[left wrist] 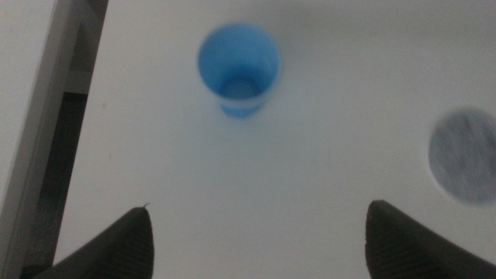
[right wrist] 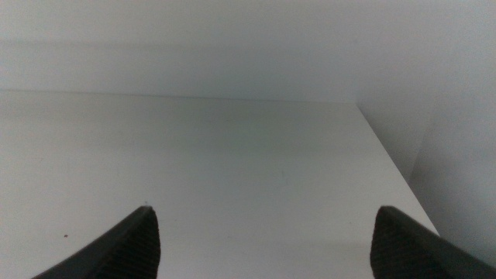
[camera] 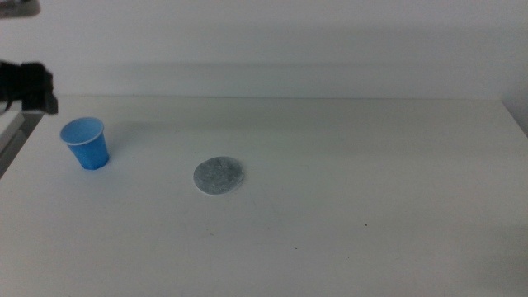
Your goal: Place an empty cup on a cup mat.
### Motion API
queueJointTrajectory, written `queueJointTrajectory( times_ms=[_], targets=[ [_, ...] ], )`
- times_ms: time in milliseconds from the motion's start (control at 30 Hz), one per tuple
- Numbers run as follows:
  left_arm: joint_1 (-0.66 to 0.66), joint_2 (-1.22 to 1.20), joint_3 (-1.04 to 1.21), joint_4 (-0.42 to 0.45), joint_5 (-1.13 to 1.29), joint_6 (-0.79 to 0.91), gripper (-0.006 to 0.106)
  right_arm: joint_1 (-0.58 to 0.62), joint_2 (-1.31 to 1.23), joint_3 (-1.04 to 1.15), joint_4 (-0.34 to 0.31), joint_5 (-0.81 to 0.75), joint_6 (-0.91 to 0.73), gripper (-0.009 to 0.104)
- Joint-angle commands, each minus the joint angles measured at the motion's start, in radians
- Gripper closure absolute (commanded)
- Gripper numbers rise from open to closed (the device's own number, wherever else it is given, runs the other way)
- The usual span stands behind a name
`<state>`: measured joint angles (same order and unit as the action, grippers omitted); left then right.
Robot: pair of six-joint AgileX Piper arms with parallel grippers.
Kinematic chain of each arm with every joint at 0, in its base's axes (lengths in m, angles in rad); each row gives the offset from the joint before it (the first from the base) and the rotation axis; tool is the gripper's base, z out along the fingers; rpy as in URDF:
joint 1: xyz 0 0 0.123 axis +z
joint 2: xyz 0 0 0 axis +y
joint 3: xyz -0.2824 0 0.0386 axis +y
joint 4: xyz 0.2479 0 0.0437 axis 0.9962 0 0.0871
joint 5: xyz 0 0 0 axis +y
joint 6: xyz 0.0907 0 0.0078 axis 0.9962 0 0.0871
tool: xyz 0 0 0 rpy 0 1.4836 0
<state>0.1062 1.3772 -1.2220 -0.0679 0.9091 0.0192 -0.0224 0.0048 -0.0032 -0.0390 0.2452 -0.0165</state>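
Left wrist view: cup (left wrist: 238, 70), open fingers (left wrist: 120, 248) apart.

Smooth plastic cup (camera: 87, 143); speckled matt cup mat (camera: 219, 176).

Left gripper (left wrist: 256, 232) hangs in the air above the table (camera: 330, 214), in front of and outside the cup (camera: 86, 143), not touching it. Jaws spread wide, nothing between them. In the middle view only a dark part of the left arm (camera: 29, 87) shows, up at the left edge of the picture, nearer than the cup. Right gripper (right wrist: 263, 236) waits out of the middle view, over bare table well away from the cup, jaws wide apart and empty.
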Motion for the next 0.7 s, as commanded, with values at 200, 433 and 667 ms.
queueJointTrajectory(
  times_ms=[200, 433, 667],
  targets=[
    [0.074, 0.338, -0.284, -0.025, 0.049, 0.044, 0.007, 0.002, -0.005, 0.003, -0.007, -0.007, -0.004, 0.002],
    [0.092, 0.566, -0.390, -0.074, 0.006, 0.107, 0.007, 0.002, -0.005, 0.003, -0.007, -0.007, -0.004, 0.002],
    [0.092, 0.706, -0.397, -0.136, -0.089, 0.111, 0.010, 0.002, -0.005, 0.003, -0.007, -0.007, -0.004, 0.002]
  ],
)
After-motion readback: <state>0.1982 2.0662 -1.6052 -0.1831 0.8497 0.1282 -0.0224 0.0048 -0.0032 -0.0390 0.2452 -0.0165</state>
